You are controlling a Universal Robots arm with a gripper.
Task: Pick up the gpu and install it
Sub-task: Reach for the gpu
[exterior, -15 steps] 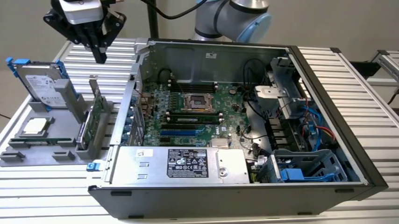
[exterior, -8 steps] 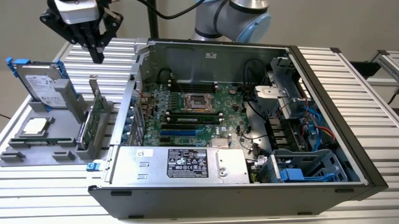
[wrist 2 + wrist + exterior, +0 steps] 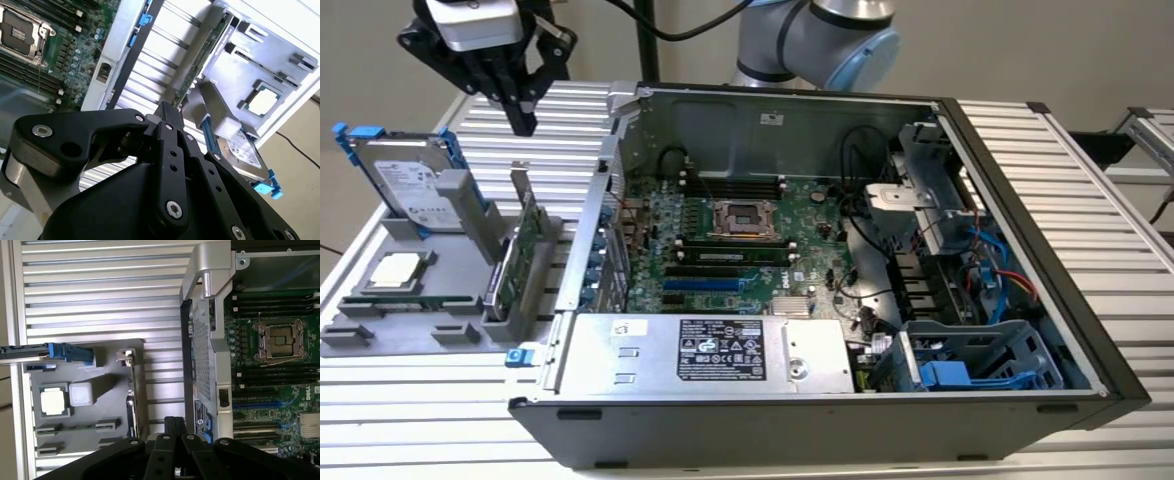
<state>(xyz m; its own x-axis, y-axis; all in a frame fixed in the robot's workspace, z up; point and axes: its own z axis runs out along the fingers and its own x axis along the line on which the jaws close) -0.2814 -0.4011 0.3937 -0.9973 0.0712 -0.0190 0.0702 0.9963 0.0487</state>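
gpu (image 3: pixel 511 265) upright, green pcb, silver bracket

Soft, even indoor light; the ribbed bench (image 3: pixel 1067 200) shines pale, and the computer case (image 3: pixel 720 135) is dimmer inside, shadows faint.

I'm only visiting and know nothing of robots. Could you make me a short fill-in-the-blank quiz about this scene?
1. The gripper, up above the gpu, holds ___.
2. The gpu stands on edge in a gray holder, not inside the computer case but ___ it.
3. The hard drive in that holder has clips coloured ___.
Missing words: nothing; outside; blue.
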